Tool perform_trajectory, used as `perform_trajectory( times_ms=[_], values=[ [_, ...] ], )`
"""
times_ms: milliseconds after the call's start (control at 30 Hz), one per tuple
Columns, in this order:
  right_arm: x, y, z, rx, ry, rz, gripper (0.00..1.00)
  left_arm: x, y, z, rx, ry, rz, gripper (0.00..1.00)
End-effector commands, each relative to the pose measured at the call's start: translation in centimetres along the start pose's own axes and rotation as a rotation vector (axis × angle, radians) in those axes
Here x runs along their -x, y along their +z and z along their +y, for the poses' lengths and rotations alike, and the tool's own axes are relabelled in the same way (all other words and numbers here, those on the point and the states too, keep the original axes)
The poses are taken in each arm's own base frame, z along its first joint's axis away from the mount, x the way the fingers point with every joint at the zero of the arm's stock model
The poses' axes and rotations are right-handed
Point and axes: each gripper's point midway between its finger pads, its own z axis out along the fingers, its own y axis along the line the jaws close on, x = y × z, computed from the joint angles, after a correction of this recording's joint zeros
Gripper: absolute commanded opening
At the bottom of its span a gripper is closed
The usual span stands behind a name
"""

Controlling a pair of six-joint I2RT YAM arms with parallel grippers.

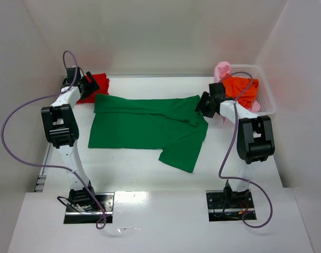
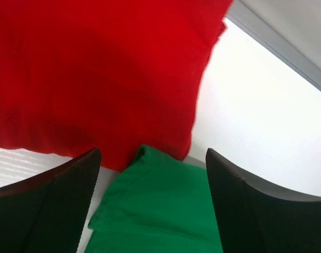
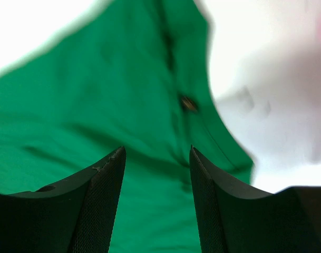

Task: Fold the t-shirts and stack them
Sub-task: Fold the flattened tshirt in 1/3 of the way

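A dark green t-shirt (image 1: 144,129) lies spread across the middle of the table, its top part folded down and one sleeve pointing toward the front. Over its back left corner (image 2: 160,211) my left gripper (image 1: 93,88) (image 2: 152,153) is open with nothing between the fingers. A folded red t-shirt (image 1: 98,83) (image 2: 97,68) lies just behind that corner. My right gripper (image 1: 201,107) (image 3: 157,150) is open above the green cloth (image 3: 97,95) at its back right end, holding nothing. An orange t-shirt (image 1: 240,87) and a pale pink one (image 1: 222,69) are bunched in the basket.
A white mesh basket (image 1: 269,101) stands at the back right, close behind the right arm. White walls close the table on the left, back and right. Bare white table (image 1: 149,176) runs between the green shirt and the arm bases.
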Motion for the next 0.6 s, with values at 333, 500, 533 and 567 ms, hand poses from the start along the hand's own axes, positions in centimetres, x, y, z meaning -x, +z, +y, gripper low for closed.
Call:
perform_trajectory(
  times_ms=[333,500,533,567],
  values=[
    [8.4,4.4,2.3,-0.021,-0.079,-0.125,0.58,-1.8,-6.6,-1.5,-0.117,0.019,-0.032,0.89],
    [7.9,6.1,1.5,-0.046,-0.089,-0.100,0.58,-4.0,-5.8,-0.3,-0.097,0.017,0.009,0.87],
    [7.8,6.3,1.5,-0.048,-0.089,-0.097,0.58,-4.4,-5.4,0.0,-0.092,0.019,0.018,0.85],
    [7.6,6.5,1.4,-0.045,-0.089,-0.090,0.58,-4.5,-5.2,0.1,-0.091,0.018,0.020,0.84]
  ],
)
